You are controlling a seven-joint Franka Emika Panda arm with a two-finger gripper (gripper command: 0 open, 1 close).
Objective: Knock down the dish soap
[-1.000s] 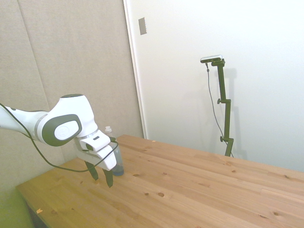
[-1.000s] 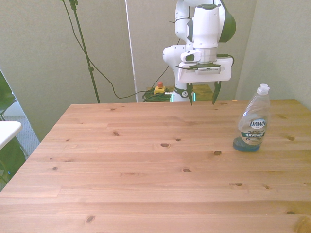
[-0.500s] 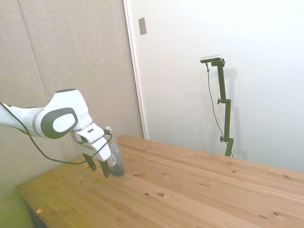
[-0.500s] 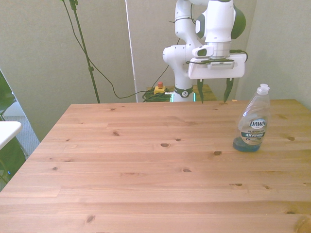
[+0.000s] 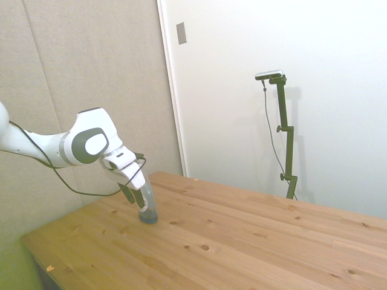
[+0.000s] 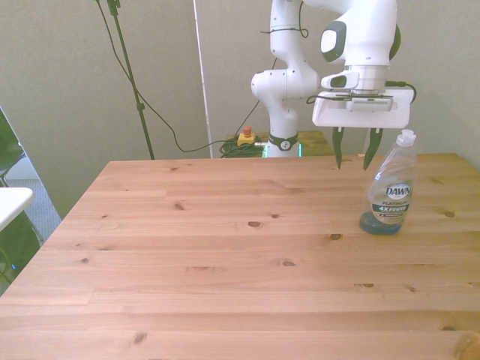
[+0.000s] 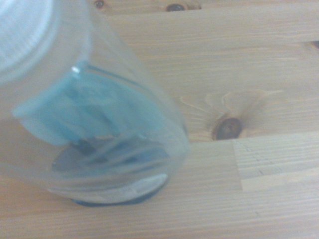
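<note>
The dish soap (image 6: 391, 187) stands upright near the table's edge at the front view's right: a slim clear bottle with a bluish base, a pale label and a white cap. My gripper (image 6: 352, 152) hangs open just beside the bottle's neck, toward the front view's left, its fingers pointing down above the wood. From the side view the gripper (image 5: 134, 194) overlaps the upper part of the dish soap (image 5: 148, 211); whether they touch I cannot tell. The wrist view's left half is filled by the dish soap (image 7: 94, 124) seen from above, blurred.
The wooden table (image 6: 225, 255) stretches wide toward the front view's left. Its right edge lies close behind the bottle. A wall panel (image 5: 91, 72) stands right behind the table in the side view. Cables and a yellow box (image 6: 245, 137) lie on a wooden stand beyond the far edge.
The gripper has swung steadily toward the front view's right, from the table's middle to right beside the bottle. The bottle has stayed upright in place.
</note>
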